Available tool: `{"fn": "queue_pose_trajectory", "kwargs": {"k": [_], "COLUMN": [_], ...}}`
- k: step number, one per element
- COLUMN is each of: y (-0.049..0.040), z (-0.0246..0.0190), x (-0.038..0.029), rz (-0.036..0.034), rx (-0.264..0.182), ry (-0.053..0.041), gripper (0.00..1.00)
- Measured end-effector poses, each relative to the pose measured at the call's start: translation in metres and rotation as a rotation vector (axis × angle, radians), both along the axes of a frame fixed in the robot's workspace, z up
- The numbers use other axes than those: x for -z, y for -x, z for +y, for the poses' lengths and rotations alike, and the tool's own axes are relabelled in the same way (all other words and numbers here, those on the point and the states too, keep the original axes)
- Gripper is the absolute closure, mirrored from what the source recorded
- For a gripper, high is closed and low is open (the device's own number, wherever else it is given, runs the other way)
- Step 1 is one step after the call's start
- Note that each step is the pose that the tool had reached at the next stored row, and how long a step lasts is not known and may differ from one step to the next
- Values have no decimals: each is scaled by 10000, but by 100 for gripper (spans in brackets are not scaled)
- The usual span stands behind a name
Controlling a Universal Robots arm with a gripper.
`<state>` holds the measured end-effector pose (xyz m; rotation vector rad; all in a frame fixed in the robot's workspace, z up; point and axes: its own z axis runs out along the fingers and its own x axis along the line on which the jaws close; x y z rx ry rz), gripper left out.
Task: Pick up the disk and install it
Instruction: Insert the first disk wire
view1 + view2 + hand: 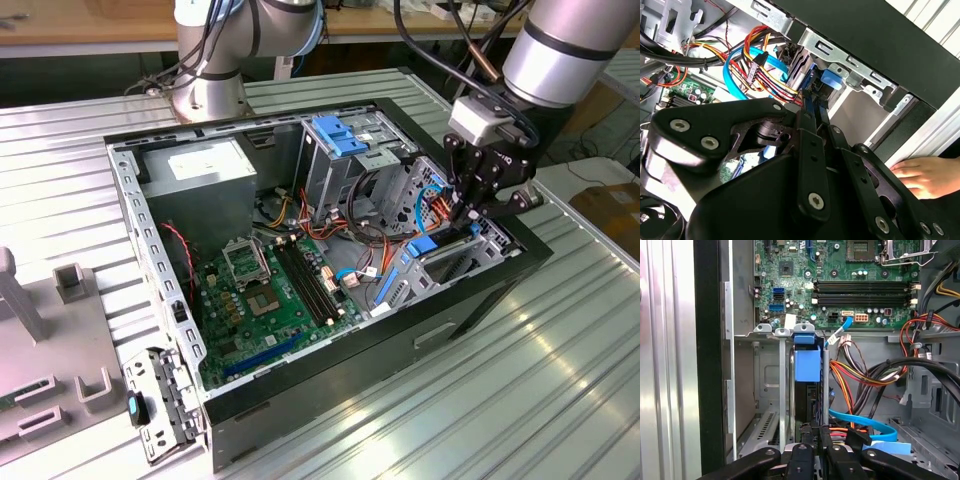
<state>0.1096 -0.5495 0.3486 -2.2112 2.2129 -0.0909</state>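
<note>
The disk [807, 400] stands on edge in a slot of the metal drive bay [767, 385] at the front corner of the open computer case [330, 370]. Its blue plastic carrier [807, 365] covers the far end, and a blue tab [832, 79] of that carrier sits against the bay's rim. My gripper [816, 432] reaches down into the bay on the exterior view's right [468, 212], with its black fingers pressed close together on the disk's near edge [812, 102]. The lower part of the disk is hidden inside the bay.
Bundles of coloured cables [865, 375] and a blue flat cable [865, 422] crowd next to the bay. The motherboard [280, 290], grey power-supply box [210, 165] and blue bracket [340, 135] fill the case. A person's hand [925, 175] rests outside the case wall.
</note>
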Motion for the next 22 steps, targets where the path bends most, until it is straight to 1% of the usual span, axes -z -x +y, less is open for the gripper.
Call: {"fn": "queue_pose_trajectory", "kwargs": {"k": [11, 16, 22], "y": [0, 1, 1], "z": [-6, -7, -6], "x": [32, 24, 19], "rz": [1, 0, 0], "rx": [-9, -9, -9], "ry": [1, -29, -27], "gripper": [84, 84, 84]}}
